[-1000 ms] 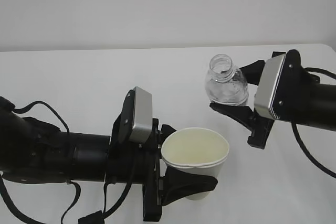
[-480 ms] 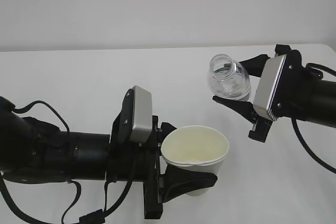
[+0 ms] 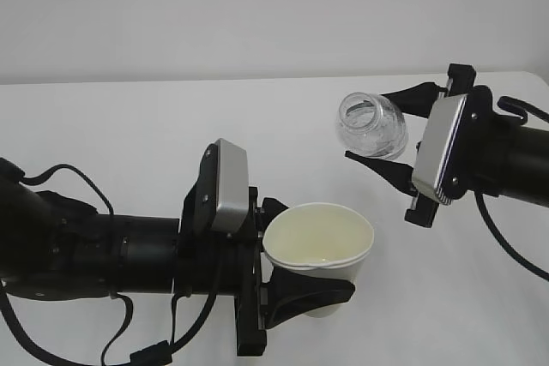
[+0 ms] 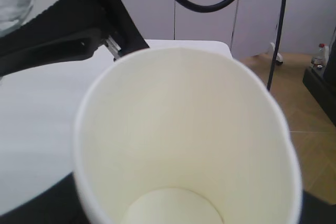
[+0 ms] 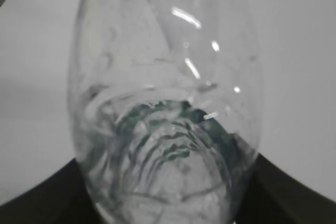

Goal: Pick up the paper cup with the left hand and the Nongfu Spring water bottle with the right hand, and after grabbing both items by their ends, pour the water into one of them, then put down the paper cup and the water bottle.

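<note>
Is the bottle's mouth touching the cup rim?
Apart. The exterior view shows bare table between the bottle and the cup.

Bottle (image 3: 371,129) base hidden between pincer fingers, cup (image 4: 184,140) bottom cropped, water level unclear

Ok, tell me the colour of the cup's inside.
Plain cream-white, unprinted; the cup shows it best in the left wrist view.

Two black arms are seen, the left hand (image 3: 296,302) trailing loose black cables, the right hand (image 3: 390,135) likewise black; a grey box is mounted on each wrist.
</note>
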### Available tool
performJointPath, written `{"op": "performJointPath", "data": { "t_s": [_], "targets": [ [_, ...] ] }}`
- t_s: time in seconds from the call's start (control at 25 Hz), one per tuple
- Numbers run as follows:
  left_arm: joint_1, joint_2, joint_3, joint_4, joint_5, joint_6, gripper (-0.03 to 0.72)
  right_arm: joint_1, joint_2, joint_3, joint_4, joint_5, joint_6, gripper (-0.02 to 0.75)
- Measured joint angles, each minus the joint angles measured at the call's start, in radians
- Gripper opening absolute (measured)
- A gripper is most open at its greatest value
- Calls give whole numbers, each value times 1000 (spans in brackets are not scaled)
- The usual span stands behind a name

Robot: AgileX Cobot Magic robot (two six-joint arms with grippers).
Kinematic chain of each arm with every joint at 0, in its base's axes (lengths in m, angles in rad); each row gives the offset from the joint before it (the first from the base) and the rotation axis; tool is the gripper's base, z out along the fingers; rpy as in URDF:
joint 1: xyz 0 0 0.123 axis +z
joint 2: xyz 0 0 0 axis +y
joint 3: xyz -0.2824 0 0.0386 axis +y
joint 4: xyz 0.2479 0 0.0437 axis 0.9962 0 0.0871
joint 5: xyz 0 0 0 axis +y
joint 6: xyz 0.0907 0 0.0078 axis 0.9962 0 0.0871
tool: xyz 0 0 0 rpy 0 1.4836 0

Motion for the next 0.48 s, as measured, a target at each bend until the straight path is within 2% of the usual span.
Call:
{"op": "performJointPath", "data": {
  "t_s": [0.48],
  "targets": [
    [0,0,0,2,0,8,428,0,0,0,15,-11,-117,474]
  ]
}}
